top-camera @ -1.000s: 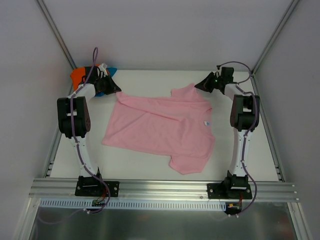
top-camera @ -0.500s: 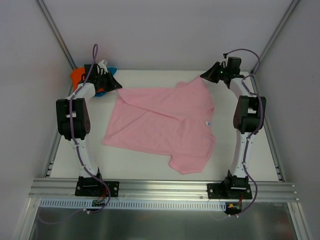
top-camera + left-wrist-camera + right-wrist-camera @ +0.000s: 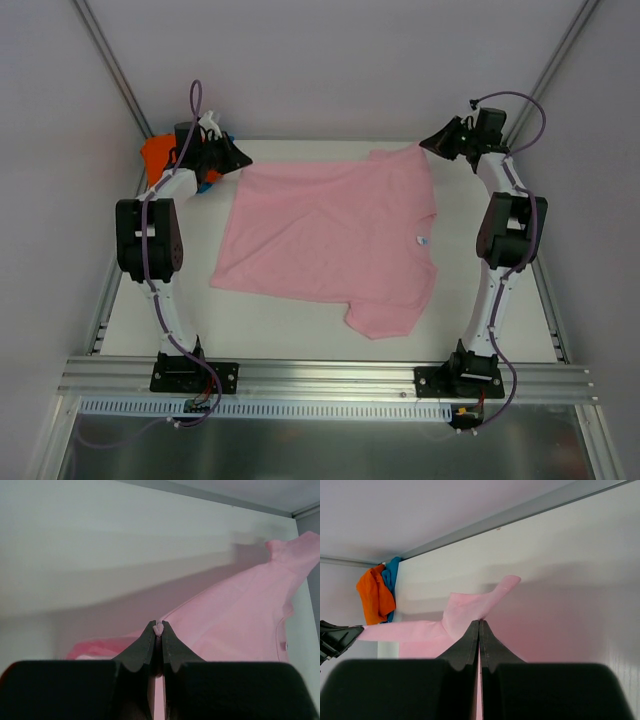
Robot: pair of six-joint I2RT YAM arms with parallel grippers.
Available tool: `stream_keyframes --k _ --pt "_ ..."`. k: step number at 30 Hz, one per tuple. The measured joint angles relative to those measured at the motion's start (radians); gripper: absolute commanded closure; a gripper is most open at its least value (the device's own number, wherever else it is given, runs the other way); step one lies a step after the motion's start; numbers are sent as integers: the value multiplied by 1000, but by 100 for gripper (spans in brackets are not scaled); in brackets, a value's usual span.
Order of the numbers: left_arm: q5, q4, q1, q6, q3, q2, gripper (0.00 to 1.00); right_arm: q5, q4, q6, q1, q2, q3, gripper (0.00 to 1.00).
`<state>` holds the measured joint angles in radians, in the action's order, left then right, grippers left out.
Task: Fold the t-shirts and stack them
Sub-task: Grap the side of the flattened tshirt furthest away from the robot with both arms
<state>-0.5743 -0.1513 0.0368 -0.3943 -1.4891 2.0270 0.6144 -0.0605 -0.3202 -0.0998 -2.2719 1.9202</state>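
A light pink t-shirt (image 3: 330, 235) is stretched out across the white table (image 3: 260, 325), its small white neck tag (image 3: 421, 241) toward the right. My left gripper (image 3: 238, 160) is shut on the shirt's far left corner; a bit of pink cloth (image 3: 159, 627) shows pinched between its fingertips. At the far right my right gripper (image 3: 428, 146) is shut on the shirt's other far corner (image 3: 480, 611), lifted off the table. An orange t-shirt (image 3: 155, 155) and a teal-blue one (image 3: 205, 183) lie bunched in the far left corner, partly hidden behind the left arm.
Grey walls and metal frame posts (image 3: 110, 70) close in the table on three sides. An aluminium rail (image 3: 320, 378) carrying both arm bases runs along the near edge.
Both grippers have drawn back and apart toward the far wall, pulling the pink shirt's far edge taut and flattening its wrinkles. The right gripper moved further right and back.
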Motion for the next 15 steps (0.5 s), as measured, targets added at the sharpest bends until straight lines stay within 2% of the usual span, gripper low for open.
stream_keyframes --k 7,15 --pt "-2 -72 -36 -8 2 0 100 5 3 0 0 39 -18 100" --pt "-2 -98 -36 -7 76 0 100 22 11 17 0 212 -162 99"
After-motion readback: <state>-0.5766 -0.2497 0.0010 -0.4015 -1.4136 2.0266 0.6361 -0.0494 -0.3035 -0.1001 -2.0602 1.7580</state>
